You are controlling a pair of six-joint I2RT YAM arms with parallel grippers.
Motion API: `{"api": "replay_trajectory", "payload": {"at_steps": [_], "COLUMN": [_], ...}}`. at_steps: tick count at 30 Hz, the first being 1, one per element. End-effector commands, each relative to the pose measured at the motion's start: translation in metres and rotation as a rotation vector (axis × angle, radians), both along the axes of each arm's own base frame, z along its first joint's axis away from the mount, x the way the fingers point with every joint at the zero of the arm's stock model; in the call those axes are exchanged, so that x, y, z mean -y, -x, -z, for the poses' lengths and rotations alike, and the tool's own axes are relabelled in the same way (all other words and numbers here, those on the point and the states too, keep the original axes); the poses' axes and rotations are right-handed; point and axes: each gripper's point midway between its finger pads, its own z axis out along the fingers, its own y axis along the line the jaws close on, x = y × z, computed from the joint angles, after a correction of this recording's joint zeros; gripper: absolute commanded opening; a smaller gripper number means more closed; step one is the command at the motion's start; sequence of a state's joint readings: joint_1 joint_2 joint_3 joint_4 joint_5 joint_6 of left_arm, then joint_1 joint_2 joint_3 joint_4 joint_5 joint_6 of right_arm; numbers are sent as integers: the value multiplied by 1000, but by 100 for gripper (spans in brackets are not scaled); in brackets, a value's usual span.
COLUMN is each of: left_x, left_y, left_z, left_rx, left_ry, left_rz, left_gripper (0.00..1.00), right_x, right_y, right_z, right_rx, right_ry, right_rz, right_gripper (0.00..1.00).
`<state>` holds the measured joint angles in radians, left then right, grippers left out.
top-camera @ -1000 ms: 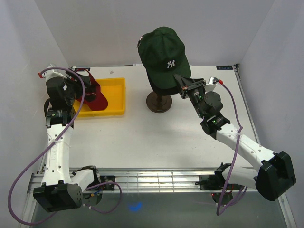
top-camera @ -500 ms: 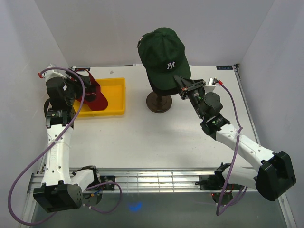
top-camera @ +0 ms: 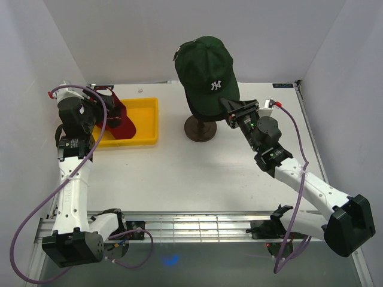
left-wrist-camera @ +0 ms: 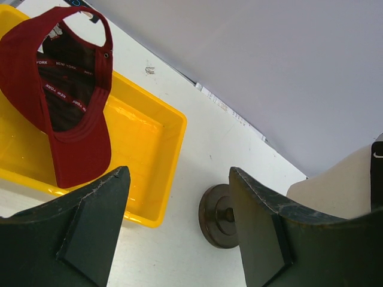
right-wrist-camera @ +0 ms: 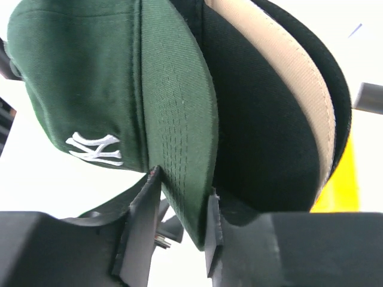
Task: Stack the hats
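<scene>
Green cap (top-camera: 206, 69) sits topmost, upper centre. Right gripper (right-wrist-camera: 182, 186) straddles its brim; we cannot tell if clamped. We pull back straight along brim, no drag. Left gripper (left-wrist-camera: 178, 179) wide open, empty.

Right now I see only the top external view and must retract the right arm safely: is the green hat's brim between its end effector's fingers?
Observer: Yes, the dark green hat's brim sits between the right end effector's fingers; pinched or not, I can't tell.
Operator: Anything beneath it?
Observer: A black hat's brim, then a tan hat's.
Operator: And left?
Observer: The left end effector is open; the red hat lies inside-up in the yellow tray.
</scene>
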<state>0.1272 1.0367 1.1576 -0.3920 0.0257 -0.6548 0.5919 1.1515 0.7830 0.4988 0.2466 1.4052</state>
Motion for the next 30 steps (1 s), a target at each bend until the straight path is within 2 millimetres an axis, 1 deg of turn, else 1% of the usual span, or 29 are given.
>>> {"api": "replay_trajectory", "payload": {"at_steps": [1,4,7,11,15,18,24,30], "left_x": [1,1,0,1,0,2,6,10], "left_y": [7,7,8,8,8,7,5,3], "left_z": [-14,-16,-16,-19,-19,-17,-17,-17], "left_rx": [36,40,40,46,44,39,42,48], "left_ry": [-6,-8,-9,-11,-14,-9,-4,-20], "left_rz": [2,1,0,3,2,9,34,62], "left_gripper": [77,77,77,77,77,75,74,75], "right_x": [63,61,60,58,60,60,61,56], "right_y": [55,52,50,45,43,42,41,42], "right_z": [246,232,225,205,188,170,151,132], "right_rx": [-670,-634,-616,-577,-538,-499,-455,-393], "right_ry": [678,669,665,650,644,635,641,646], "right_rz": [15,13,15,20,36,42,38,1], "right_gripper": [39,46,49,50,50,50,51,52]}}
